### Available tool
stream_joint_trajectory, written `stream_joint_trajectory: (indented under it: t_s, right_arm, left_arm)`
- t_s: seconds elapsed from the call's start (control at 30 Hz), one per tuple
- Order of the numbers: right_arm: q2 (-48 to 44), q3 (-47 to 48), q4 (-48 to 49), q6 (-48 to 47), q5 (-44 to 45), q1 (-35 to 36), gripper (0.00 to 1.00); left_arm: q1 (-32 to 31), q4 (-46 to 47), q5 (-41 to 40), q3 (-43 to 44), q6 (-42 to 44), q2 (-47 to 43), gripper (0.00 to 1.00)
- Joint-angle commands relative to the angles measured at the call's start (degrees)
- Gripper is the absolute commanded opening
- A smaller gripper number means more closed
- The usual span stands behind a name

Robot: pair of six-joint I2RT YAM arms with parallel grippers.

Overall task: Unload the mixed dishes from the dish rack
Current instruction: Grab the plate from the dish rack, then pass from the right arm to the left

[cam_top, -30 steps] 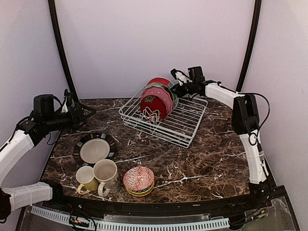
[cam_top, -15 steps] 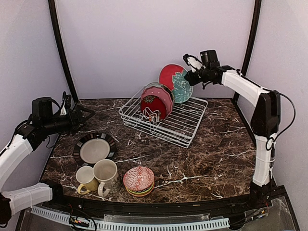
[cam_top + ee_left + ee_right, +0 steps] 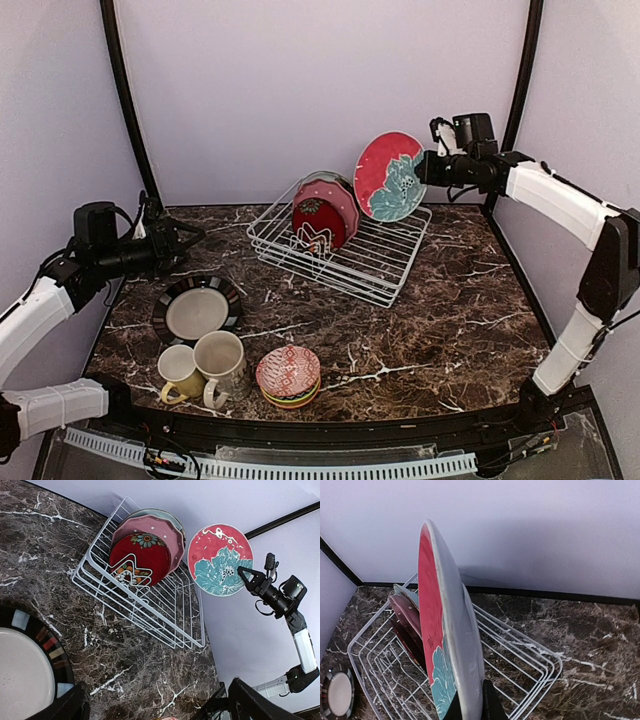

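My right gripper (image 3: pixel 425 168) is shut on the rim of a red plate with a teal flower (image 3: pixel 389 177) and holds it upright in the air, above the far right corner of the white wire dish rack (image 3: pixel 372 258). The right wrist view shows the plate (image 3: pixel 440 630) edge-on between my fingers, with the rack (image 3: pixel 525 655) below. A red plate (image 3: pixel 318 220), a pink plate (image 3: pixel 343 198) and a pale-green plate (image 3: pixel 318 178) stand in the rack. My left gripper (image 3: pixel 186 237) is open and empty over the table's left side, well clear of the rack (image 3: pixel 165 615).
A dark-rimmed plate (image 3: pixel 196 310) lies at the left. A yellow mug (image 3: pixel 180 372), a beige mug (image 3: pixel 222 362) and a stack of small bowls with a red-and-white one on top (image 3: pixel 288 376) stand at the front. The back wall is close behind the rack.
My right gripper has lifted the red floral plate up and to the right, out of the rack. The left arm has barely shifted.
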Motion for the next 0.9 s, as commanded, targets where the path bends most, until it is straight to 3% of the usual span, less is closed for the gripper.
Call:
stream_joint_trajectory:
  t_s: [0.0,0.17,0.33,0.87]
  right_arm:
    - [-8.7,-9.33,19.99,17.04,-8.97,-0.43,0.0]
    - [-13.55,-20.6,34.51,30.43,-16.69,-0.39,0.0]
    - [-11.5,-23.6,41.04,38.33,-27.06,1.34,0.0]
    - [-3.22,-22.22,50.91,44.78,-32.62,12.85,0.0]
  left_arm:
    - [-1.56,6.8,3.16,-0.89,-2.48,1.66,0.96]
    - [-4.5,12.51,5.12,-0.71,-4.73,5.11,0.96]
    - [-8.34,17.17,5.7,1.38,-6.66,10.05,0.97]
    - [-16.67,26.93,3.65,7.36,-11.45,21.9,0.94]
